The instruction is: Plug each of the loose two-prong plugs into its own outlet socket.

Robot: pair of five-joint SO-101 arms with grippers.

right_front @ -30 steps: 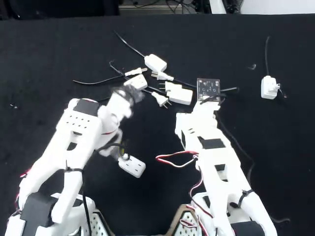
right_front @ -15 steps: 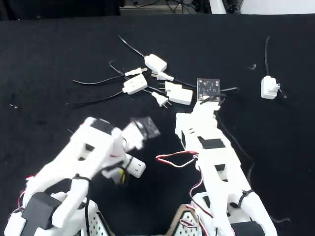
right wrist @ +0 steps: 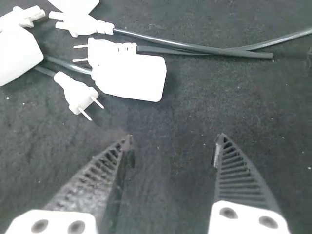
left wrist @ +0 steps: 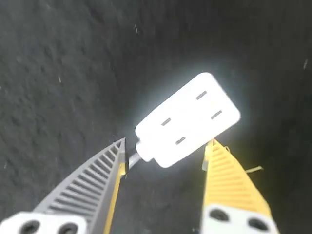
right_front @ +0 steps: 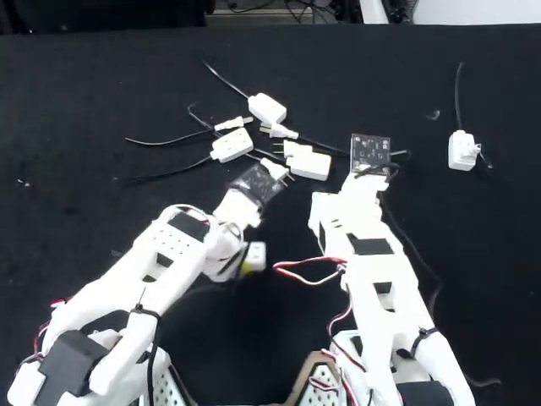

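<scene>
On my left wrist feed, the left gripper (left wrist: 166, 142) has its jaws spread wide. One grey finger and one yellow finger sit on either side of the near end of a white socket block (left wrist: 187, 119). The block lies flat on the black cloth (left wrist: 58, 58) with its four slots facing up and a short cable stub at the end nearest the grey finger. I cannot tell if either finger touches it.

From the high camera, the left arm stretches toward the middle of the table. A small white corner (right_front: 254, 251) peeks out beneath its wrist. That is probably the same block, though the arm covers most of it.

The right gripper (right wrist: 174, 137) is also open and holds nothing, with bare cloth between its black fingers. Just beyond its tips lies a loose two-prong plug (right wrist: 75, 95), with its prongs pointing toward the gripper. Beside that plug is a white adapter (right wrist: 129, 75), and a second plug (right wrist: 105, 48) lies against it. A third plug (right wrist: 78, 23) lies farther off, and its black cable (right wrist: 204, 48) runs away across the cloth.

The high camera shows this cluster at the table's middle: the plug (right_front: 277, 172), the adapter (right_front: 308, 162) and another white socket (right_front: 230, 145). A lone socket (right_front: 461, 150) sits well apart on the right.
</scene>
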